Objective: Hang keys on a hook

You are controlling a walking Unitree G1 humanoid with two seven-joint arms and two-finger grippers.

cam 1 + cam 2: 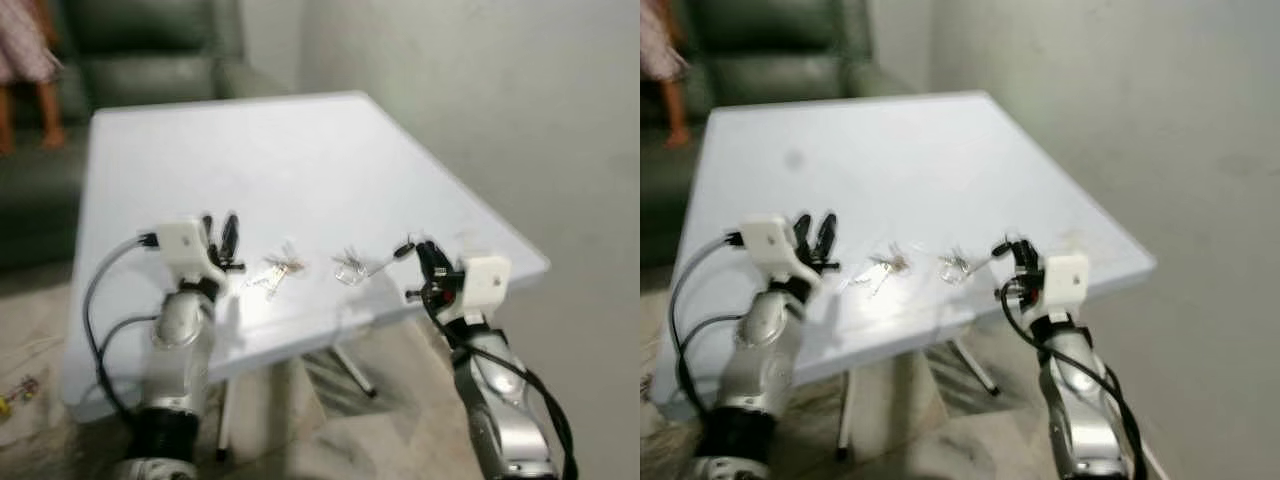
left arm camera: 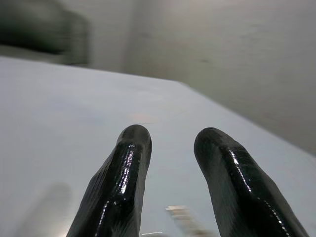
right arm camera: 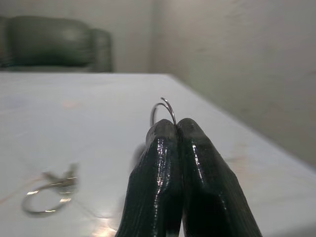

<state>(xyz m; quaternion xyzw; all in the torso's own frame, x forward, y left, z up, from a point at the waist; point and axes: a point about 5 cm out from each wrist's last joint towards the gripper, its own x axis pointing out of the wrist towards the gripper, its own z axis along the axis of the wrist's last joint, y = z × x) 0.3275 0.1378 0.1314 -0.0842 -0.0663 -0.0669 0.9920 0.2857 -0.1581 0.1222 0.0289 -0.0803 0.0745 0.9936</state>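
Observation:
Two small bunches of keys lie on the white table (image 1: 300,150) near its front edge: one bunch (image 1: 283,267) on the left and a ringed bunch (image 1: 350,268) to its right, also seen as the key ring (image 3: 49,197). My left gripper (image 1: 220,232) hovers open just left of the left bunch, and a blurred key (image 2: 182,217) lies below its fingers (image 2: 123,173). My right gripper (image 1: 418,247) is at the table's front right corner, shut on a thin metal ring (image 3: 163,109) that pokes out between its fingertips.
A dark green sofa (image 1: 150,50) stands behind the table, with a person's legs (image 1: 25,100) at the far left. A bare wall (image 1: 520,120) runs along the right. Table legs (image 1: 350,370) show under the front edge. A small coloured object (image 1: 15,392) lies on the floor.

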